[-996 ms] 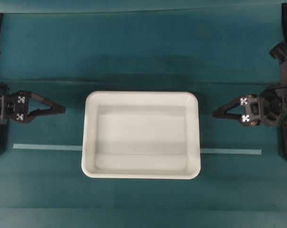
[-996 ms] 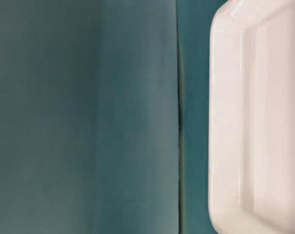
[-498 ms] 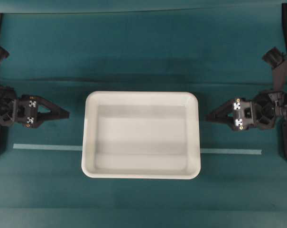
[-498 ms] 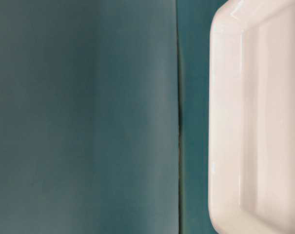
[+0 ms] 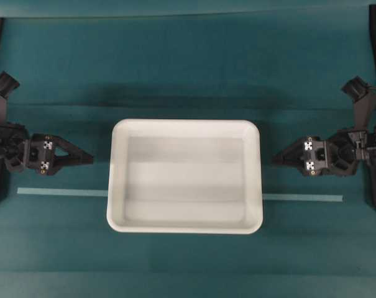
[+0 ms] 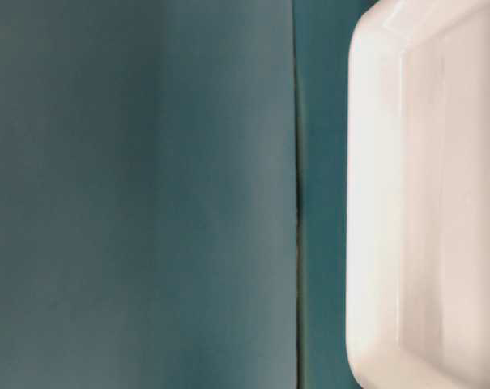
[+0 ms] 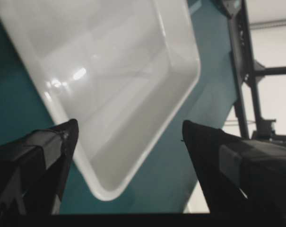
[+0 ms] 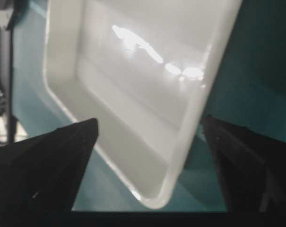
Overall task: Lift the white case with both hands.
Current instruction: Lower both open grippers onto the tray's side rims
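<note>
White case [image 5: 184, 176], shallow, rounded corners, flat on the teal table [image 5: 188, 68], centered, empty.

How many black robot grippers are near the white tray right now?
2. The left black wedge-fingered gripper sits off the left side of the large white plastic tray, and the right gripper off its right side, neither touching it.

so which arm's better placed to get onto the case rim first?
Right, marginally. In the overhead view the right gripper sits closer to the white case than the left gripper. Both have open jaws, level with its short sides, touching nothing.
</note>
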You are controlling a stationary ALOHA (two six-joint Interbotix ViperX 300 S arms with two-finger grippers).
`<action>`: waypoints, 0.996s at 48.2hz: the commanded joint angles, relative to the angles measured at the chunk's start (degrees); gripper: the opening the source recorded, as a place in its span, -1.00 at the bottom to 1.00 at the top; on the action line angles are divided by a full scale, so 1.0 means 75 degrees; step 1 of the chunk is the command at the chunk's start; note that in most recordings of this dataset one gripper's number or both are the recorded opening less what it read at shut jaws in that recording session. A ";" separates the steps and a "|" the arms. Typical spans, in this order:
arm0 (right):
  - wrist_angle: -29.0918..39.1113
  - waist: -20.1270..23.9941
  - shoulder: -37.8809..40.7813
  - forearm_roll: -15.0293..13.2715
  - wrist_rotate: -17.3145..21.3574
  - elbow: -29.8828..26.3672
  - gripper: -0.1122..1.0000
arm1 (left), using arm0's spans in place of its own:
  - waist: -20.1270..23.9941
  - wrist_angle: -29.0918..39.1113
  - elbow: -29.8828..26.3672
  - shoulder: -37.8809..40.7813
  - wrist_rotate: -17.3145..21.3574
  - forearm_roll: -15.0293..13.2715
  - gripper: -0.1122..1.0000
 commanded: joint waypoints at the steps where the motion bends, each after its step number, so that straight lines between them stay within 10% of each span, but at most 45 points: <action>1: -0.0879 0.0176 0.0492 0.0070 0.0152 0.0164 0.89 | -0.0176 -0.0480 0.0023 0.0516 0.0012 0.0023 0.93; 27: -0.2941 0.0434 0.2063 0.0035 0.0703 0.0516 0.89 | -0.0188 -0.3117 0.0059 0.3328 0.0059 0.0023 0.93; 48: -0.3504 0.0539 0.3258 0.0035 0.0809 0.0234 0.89 | -0.0012 -0.3363 -0.0070 0.3949 0.0176 0.0023 0.93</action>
